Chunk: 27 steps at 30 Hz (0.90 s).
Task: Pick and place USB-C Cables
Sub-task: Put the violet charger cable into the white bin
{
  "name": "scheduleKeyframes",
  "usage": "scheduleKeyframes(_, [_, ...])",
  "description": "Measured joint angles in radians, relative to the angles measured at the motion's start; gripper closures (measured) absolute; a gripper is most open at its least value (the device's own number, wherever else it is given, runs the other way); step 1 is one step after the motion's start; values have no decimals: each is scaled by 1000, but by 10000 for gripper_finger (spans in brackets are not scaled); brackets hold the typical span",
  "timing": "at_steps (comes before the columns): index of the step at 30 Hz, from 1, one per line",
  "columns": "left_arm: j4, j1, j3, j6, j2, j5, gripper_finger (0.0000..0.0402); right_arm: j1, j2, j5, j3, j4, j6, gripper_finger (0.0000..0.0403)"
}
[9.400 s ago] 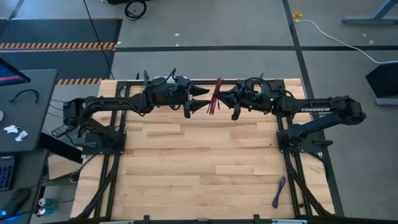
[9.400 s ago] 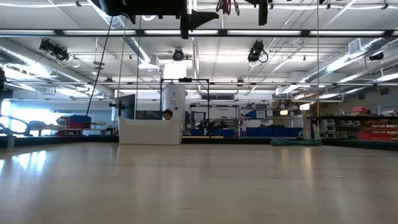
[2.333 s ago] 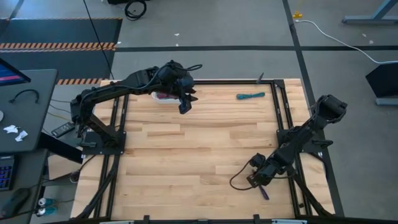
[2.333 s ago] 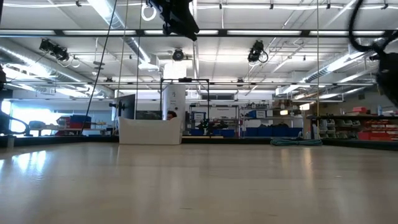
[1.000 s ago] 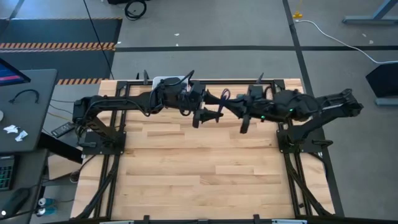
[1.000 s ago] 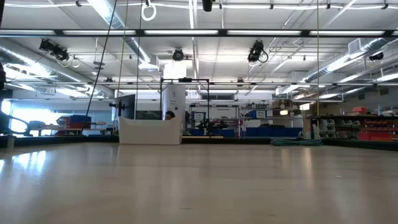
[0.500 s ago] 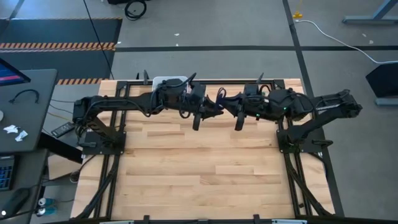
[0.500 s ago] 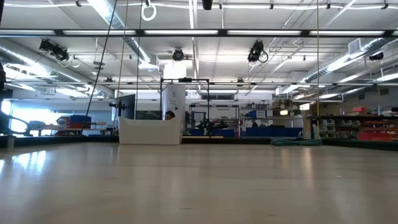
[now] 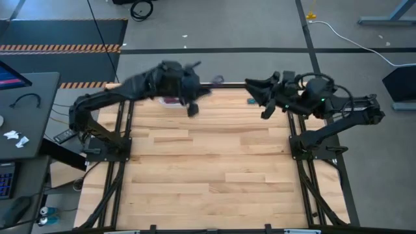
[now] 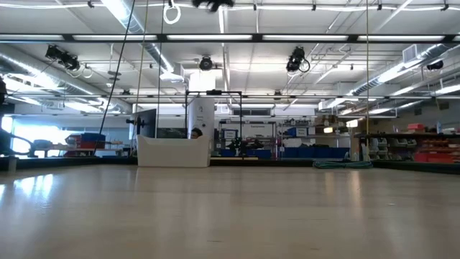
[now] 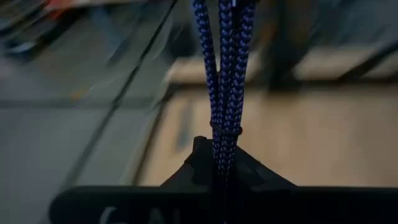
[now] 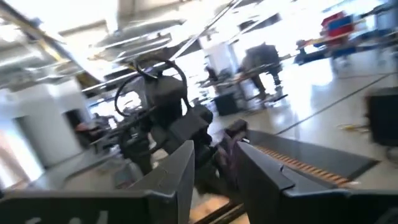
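The worktop [image 9: 208, 162] is pale wooden planking with a smooth, faintly sheeny finish. The purple cable [image 11: 224, 81] looks braided, a woven cloth-like sheath with rough texture. The left claw [image 11: 217, 163] gripping it is matt black plastic.

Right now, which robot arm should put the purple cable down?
The left one. Its gripper is already shut on the purple cable, up near the table's far edge. The right gripper holds nothing, with a gap between its fingers, so it would first need a handover.
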Motion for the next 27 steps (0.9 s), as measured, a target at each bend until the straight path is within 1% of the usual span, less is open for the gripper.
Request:
scheduleKeyframes(2, [-139, 68, 38, 113, 8, -47, 386, 0, -5, 43, 0, -14, -9, 282])
scheduleKeyframes(3, [-169, 110, 41, 163, 14, -58, 386, 0, -3, 66, 0, -21, -14, 282])
scheduleKeyframes(6, [-252, 246, -1, 304, 47, -57, 386, -1, 10, 102, 0, -52, -18, 282])
scheduleKeyframes(9, [-256, 375, -106, 381, 94, -42, 386, 0, 29, 109, 0, -72, -16, 282])
scheduleKeyframes(13, [-227, 499, -286, 458, 163, -30, 384, 7, 43, 108, 0, -67, 32, 282])
scheduleKeyframes(16, [-179, 542, -405, 563, 196, -69, 371, 20, 47, 106, 0, -71, 57, 282])
scheduleKeyframes(18, [-132, 550, -464, 618, 200, -106, 368, 30, 47, 106, 0, -69, 63, 282])
scheduleKeyframes(20, [-83, 552, -509, 654, 201, -119, 369, 38, 47, 106, 0, -68, 63, 282])
scheduleKeyframes(24, [-17, 543, -550, 673, 201, -120, 376, 42, 47, 108, 0, -65, 64, 282])
scheduleKeyframes(27, [23, 537, -568, 678, 201, -119, 370, 42, 47, 109, 0, -60, 64, 282])
